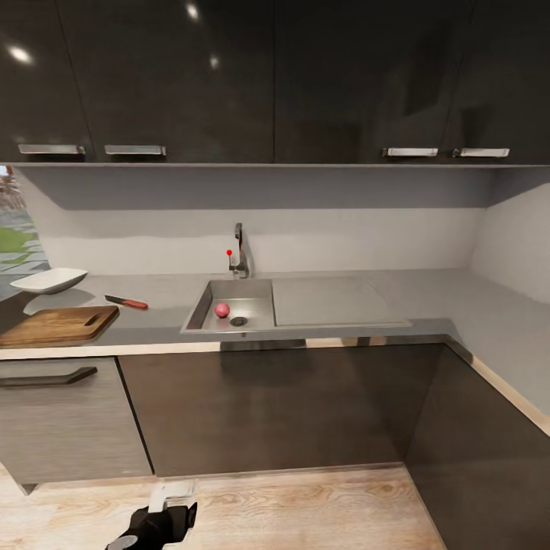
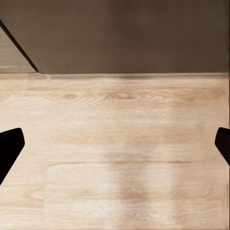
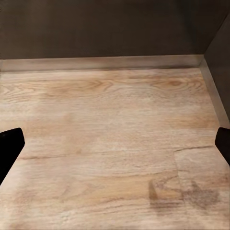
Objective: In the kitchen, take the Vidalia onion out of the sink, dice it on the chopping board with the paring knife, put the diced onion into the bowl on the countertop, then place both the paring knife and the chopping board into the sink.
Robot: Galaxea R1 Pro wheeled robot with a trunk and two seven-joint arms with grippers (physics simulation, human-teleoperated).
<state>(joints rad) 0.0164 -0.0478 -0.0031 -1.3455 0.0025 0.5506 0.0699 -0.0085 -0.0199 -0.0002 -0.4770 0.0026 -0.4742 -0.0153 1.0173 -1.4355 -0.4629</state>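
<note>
Four task items catalogued, none yet handled.

- Vidalia onion [image 1: 222, 309]: small pinkish-red ball lying in the sink [image 1: 200, 305], just beside the round drain. Not yet taken out.
- Chopping board [image 1: 57, 325]: flat on the tabletop [image 1: 458, 305], left of the sink, bare of any onion.
- Paring knife [image 1: 127, 302]: red handle, lying on the tabletop between board and sink, apart from both.
- Bowl [image 1: 49, 280]: white, behind the board, contents not discernible (seemingly nothing in it).
- Left end effector [image 2: 115, 143]: fingertips spread wide, holding nothing, pointed at the wooden floor [image 2: 120, 158] before the cabinet fronts.
- Right end effector [image 3: 115, 143]: likewise spread and holding nothing, above the floor.

Status, by judgement: every step remains, namely retrieval, dicing, transfer to bowl, knife and board into sink.
</note>
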